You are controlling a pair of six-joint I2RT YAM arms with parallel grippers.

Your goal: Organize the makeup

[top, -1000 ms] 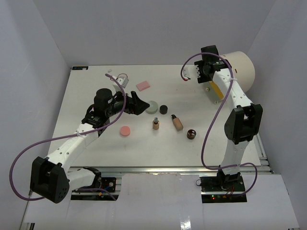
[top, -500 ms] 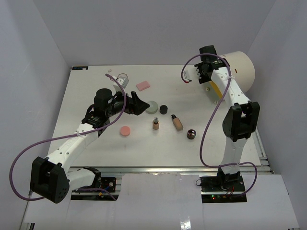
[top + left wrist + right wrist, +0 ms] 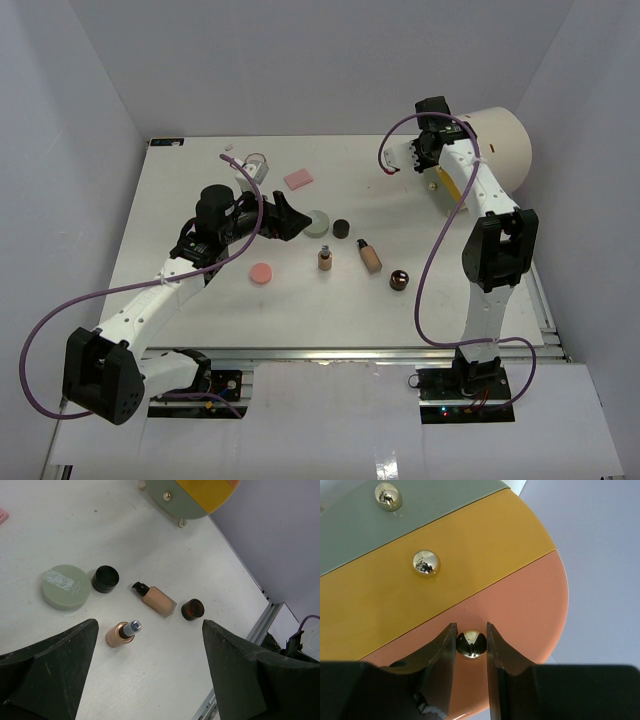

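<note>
My right gripper [image 3: 471, 632] pinches the gold knob [image 3: 471, 645] at lower centre, ready to pull the salmon drawer [image 3: 525, 610] open. My left gripper [image 3: 150, 635] hangs spread above the makeup [image 3: 159, 601] mid-frame.

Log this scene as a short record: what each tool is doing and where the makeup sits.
Left tool: open, hovering over the white table, holding nothing
Right tool: closed on the gold round knob of the salmon drawer front on the cream drum-shaped case
Makeup loose on table: grey-green round compact, black round jar, beige tube, brown round jar, small copper bottle, pink disc, pink rectangular pad
</note>
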